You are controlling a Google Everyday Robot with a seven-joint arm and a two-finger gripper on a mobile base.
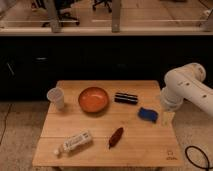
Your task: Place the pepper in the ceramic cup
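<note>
A dark red pepper lies on the wooden table, near the front and a little right of the middle. A pale ceramic cup stands upright at the table's back left. My white arm reaches in from the right. My gripper hangs below it at the table's right edge, just right of a blue object. It is well apart from the pepper and far from the cup.
An orange bowl sits at the back middle. A black rectangular object lies to its right. A blue object lies near the right edge. A white bottle lies on its side at the front left. A dark cabinet wall stands behind the table.
</note>
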